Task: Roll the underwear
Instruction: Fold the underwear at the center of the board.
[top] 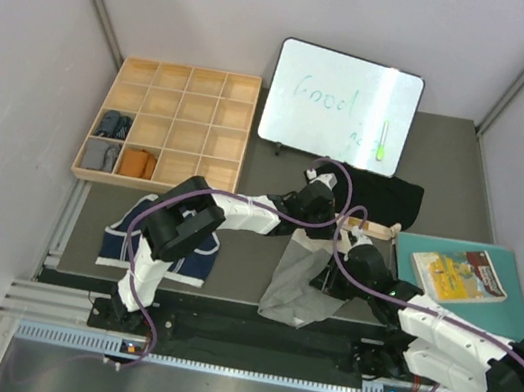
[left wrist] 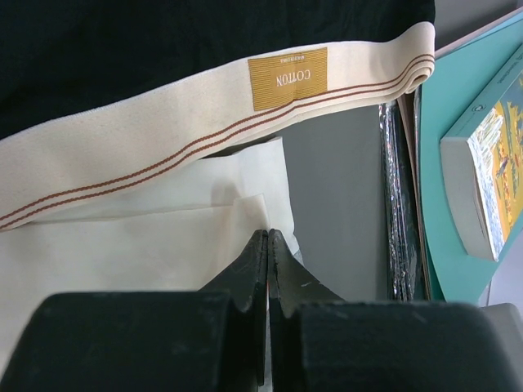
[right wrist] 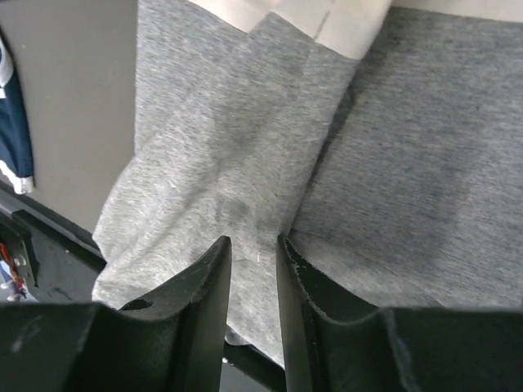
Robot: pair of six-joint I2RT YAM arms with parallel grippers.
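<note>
my left gripper (left wrist: 268, 237) is clenched, tips at cream cloth (left wrist: 122, 245). my right gripper (right wrist: 253, 242) stands narrowly parted over the grey briefs (right wrist: 409, 163), crumpled mid-tabletop (top: 266, 171) between navy briefs (top: 117, 242) and black briefs (top: 389, 193).

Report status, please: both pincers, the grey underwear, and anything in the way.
Left pincer shut at the cream cloth edge. Right pincer open over the grey underwear, unrolled, partly folded. Black underwear overlaps the cream cloth.

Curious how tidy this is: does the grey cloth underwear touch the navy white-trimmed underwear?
Apart. The top view shows bare dark mat between the grey cloth underwear and the navy white-trimmed underwear.
</note>
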